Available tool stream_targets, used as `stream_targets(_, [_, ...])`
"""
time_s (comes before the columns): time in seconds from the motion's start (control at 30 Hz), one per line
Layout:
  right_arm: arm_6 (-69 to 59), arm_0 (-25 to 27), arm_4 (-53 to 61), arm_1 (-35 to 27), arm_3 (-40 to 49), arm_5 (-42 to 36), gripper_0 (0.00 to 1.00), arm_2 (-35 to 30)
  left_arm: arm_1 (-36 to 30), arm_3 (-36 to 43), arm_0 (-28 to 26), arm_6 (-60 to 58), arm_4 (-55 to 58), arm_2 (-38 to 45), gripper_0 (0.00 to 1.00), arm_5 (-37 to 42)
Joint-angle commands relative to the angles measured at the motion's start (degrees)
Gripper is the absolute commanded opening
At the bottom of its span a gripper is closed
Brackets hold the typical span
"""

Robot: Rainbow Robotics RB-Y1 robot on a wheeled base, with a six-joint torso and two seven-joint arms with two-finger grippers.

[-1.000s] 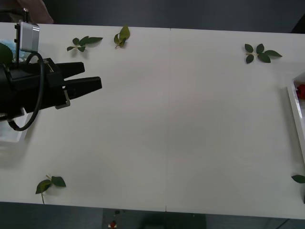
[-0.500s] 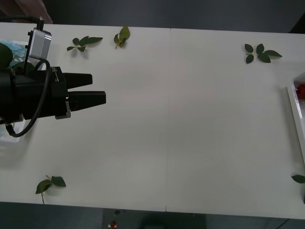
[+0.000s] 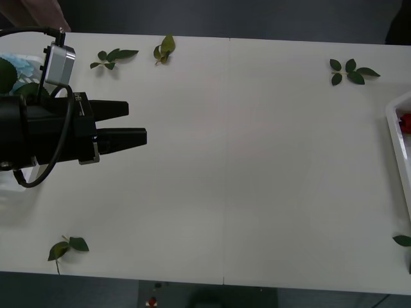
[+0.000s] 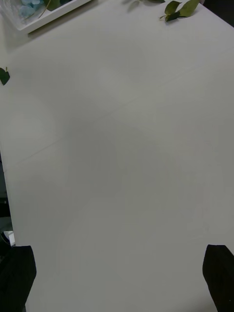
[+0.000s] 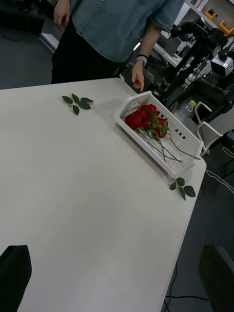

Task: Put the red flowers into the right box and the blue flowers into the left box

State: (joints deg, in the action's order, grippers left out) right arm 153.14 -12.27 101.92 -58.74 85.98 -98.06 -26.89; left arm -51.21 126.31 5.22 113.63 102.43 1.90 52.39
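A plain white table (image 3: 244,160) carries everything. At its right edge sits the right box (image 5: 179,146), red flowers (image 5: 144,116) lying inside; at the far left, the left box (image 4: 46,16) with pale blue flowers (image 3: 26,66). Loose green leaf sprigs (image 3: 352,69) lie scattered on the surface — several along the far side, others near the front corners.

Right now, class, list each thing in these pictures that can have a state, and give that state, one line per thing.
left gripper: open, empty, above the table beside the left box
right gripper: open, empty, over bare table
red flowers: lying in the right box
right box: holds the red flowers
blue flowers: lying in the left box
left box: holds blue flowers
leaf sprigs: loose on the table
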Motion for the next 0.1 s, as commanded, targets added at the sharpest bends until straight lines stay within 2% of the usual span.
stream_targets(0.03, [1.9,-0.8,0.7,-1.7,0.5,0.2,1.00,-0.6,-1.4,0.5,-0.3,2.1,0.8,0.6,1.00,-0.7])
stream_targets(0.1, [1.9,-0.8,0.7,-1.7,0.5,0.2,1.00,-0.6,-1.4,0.5,-0.3,2.1,0.8,0.6,1.00,-0.7])
